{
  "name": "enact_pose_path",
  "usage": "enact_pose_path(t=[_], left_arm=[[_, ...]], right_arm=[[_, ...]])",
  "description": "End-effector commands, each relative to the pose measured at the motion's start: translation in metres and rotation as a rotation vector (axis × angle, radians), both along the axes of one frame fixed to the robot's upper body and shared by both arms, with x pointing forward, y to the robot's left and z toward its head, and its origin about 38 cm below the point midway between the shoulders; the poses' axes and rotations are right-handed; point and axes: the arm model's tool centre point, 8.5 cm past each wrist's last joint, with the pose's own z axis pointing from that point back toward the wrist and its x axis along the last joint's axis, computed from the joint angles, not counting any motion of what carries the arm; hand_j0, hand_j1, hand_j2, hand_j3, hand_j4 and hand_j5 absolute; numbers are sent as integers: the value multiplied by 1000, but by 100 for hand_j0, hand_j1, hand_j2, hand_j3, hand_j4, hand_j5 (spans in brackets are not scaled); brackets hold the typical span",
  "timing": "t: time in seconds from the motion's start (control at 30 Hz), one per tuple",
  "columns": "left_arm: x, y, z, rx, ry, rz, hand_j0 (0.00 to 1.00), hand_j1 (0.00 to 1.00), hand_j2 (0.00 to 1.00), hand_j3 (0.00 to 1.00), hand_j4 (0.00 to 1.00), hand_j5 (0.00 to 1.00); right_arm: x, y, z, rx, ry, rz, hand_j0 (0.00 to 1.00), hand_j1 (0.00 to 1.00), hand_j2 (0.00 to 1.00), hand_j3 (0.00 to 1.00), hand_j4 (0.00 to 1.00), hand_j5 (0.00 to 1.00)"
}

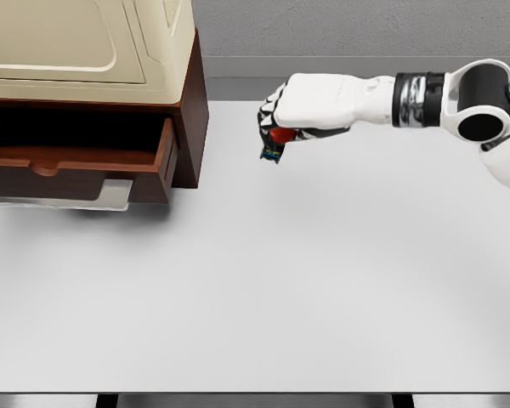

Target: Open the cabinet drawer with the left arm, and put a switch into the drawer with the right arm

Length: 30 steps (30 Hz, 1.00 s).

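Just one camera here, on the robot's head, looking down and forward over the desk [255, 289] from fairly close. The desk fills most of the shot, its near edge along the bottom and a grey wall strip up top. The right robot hand [276, 127] sits upper middle; left of it, the cabinet [187, 102] gets cropped by the frame's top-left corner.
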Motion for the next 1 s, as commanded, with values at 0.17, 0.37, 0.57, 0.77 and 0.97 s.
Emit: enact_pose_path(t=[0.17,0.37,0.57,0.77,0.97], left_arm=[[0,1,1,-9,2,6,100,100,100,100,100,100],[0,0,0,-9,3,3,100,100,100,100,100,100],[1,0,0,-9,3,5,100,100,100,100,100,100],[1,0,0,-10,3,4,100,100,100,100,100,100],[1,1,-1,-6,3,5,100,100,100,100,100,100]], right_arm=[[-10,50,-3,-17,9,112,41,41,41,41,41,41],[-18,83,9,-39,-23,190,42,42,42,42,42,42],[-22,103,35,-27,-76,232,43,43,43,43,43,43],[-25,115,61,-12,-120,264,44,44,44,44,44,44],[-33,140,77,4,-147,311,44,44,44,44,44,44]])
